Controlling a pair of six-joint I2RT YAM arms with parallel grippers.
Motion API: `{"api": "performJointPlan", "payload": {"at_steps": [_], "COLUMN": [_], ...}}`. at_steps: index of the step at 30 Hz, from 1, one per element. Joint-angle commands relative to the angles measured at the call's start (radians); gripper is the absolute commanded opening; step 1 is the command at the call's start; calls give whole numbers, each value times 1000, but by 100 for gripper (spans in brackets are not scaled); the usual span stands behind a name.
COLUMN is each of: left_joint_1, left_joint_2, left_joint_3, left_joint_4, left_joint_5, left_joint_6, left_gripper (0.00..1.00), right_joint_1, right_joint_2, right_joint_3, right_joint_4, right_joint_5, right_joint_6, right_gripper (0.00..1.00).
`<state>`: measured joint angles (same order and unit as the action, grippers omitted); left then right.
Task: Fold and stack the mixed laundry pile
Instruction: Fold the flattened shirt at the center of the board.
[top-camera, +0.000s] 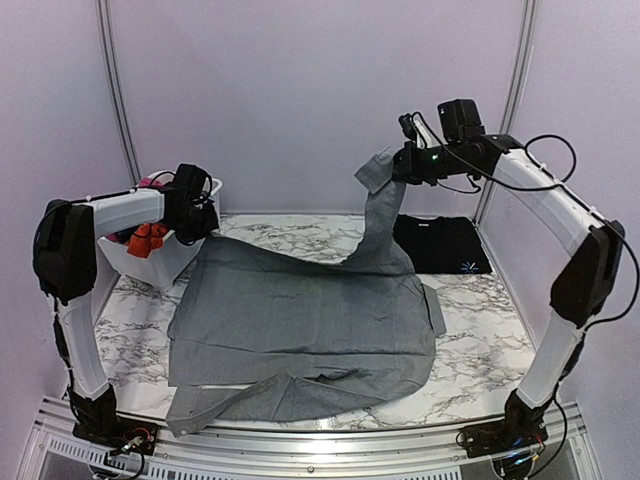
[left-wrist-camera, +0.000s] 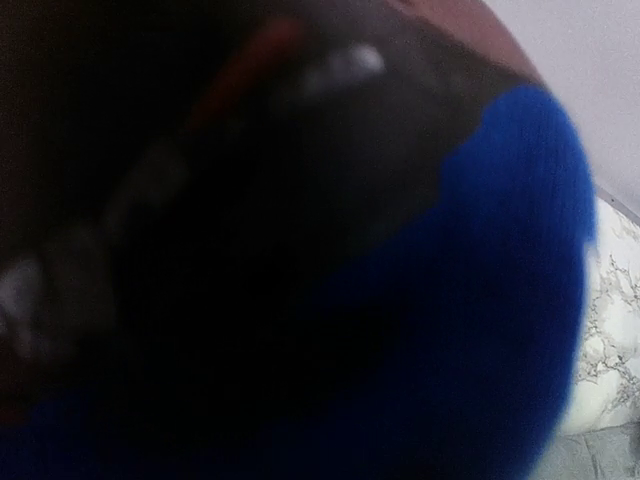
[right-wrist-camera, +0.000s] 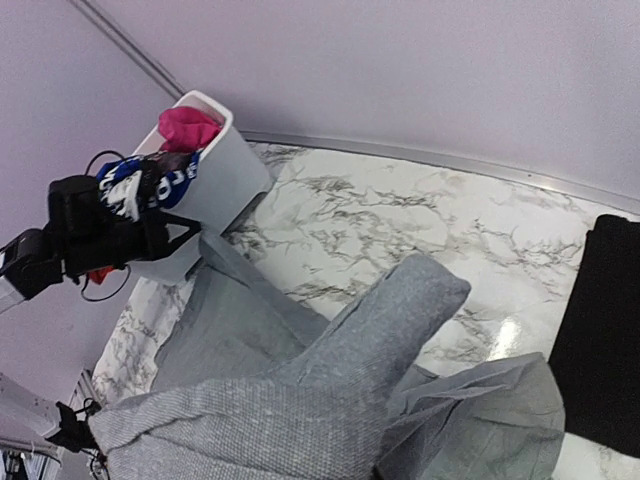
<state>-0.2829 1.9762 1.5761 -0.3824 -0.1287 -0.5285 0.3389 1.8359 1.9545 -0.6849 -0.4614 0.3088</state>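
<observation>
A grey shirt (top-camera: 300, 320) lies spread flat over the middle of the marble table. One sleeve (top-camera: 378, 215) rises to my right gripper (top-camera: 398, 168), which is shut on the cloth high at the back right. The sleeve (right-wrist-camera: 400, 330) fills the lower part of the right wrist view and hides the fingers. The rest of the laundry pile sits in the white basket (top-camera: 170, 262): an orange-red piece (top-camera: 150, 238), a pink piece (right-wrist-camera: 187, 127) and a blue piece (left-wrist-camera: 500, 300). My left gripper (top-camera: 200, 222) holds the shirt's back left corner beside the basket, shut. Its wrist view shows mostly blurred blue and dark cloth.
A folded black garment (top-camera: 440, 243) lies at the back right of the table, just under the raised right arm. The basket stands at the back left against the wall. The shirt's near hem hangs close to the table's front edge (top-camera: 320, 432).
</observation>
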Motion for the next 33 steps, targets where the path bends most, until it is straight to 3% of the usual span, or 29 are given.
{"api": "performJointPlan", "payload": {"at_steps": [1,12,26,33], "left_joint_1": [13,11,11,9], "left_joint_2": [-58,-159,-225,-257], "left_joint_3": [-60,-197,-303,-375], "left_joint_4": [-13,-68,-126,-160], "left_joint_5": [-23,-16,-35,-45], "left_joint_6": [26,83,151,177], "left_gripper": [0,0,0,0], "right_joint_1": [65,223,424,455], "right_joint_2": [-180,-424,-522,-541], "right_joint_3": [-160,-598,-784,-831], "right_joint_4": [38,188,212,194], "right_joint_5": [106,165,175,166], "right_joint_6": [85,270,433,490], "right_gripper": [0,0,0,0]}}
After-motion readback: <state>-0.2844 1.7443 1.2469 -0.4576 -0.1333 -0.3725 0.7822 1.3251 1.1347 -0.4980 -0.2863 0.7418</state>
